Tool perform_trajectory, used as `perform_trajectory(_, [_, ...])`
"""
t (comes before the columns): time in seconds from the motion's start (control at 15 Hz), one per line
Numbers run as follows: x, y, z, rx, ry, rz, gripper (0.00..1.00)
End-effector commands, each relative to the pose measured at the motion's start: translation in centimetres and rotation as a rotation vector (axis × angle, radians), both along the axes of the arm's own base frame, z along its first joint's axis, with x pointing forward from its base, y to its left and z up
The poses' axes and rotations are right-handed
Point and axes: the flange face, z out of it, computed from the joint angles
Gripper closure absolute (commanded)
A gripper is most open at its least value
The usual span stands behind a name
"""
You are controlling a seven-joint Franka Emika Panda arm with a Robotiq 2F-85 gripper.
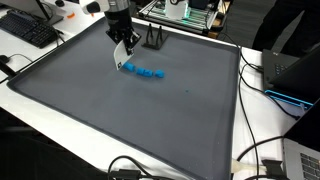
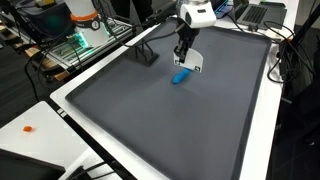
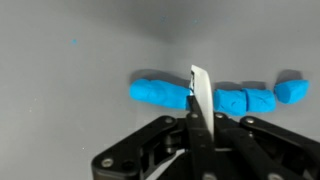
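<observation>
Fingers [image 3: 213, 128] (with blade [image 3: 197, 88]) over blue strip [image 3: 160, 95]

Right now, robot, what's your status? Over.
Gripper shut on white blade. Blade down at blue dough roll, already in pieces. Black stand well apart.

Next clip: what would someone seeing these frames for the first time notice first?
The bright blue dough-like roll stands out, lying on the wide gray mat toward its far side, with a few short chunks set apart at one end. Right over it, the gripper is shut on a thin white blade, which crosses the roll in the wrist view.
</observation>
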Motion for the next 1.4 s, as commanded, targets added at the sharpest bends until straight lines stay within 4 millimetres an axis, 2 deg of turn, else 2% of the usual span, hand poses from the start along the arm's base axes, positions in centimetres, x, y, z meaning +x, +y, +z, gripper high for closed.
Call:
perform_trajectory(0.0, [-0.8,-1.0,-0.6,-0.008,0.008,-0.016,0.99])
perform_trajectory(1.33, [-0.5,-2.0,-4.8,0.007,0.063,-0.017,0.99])
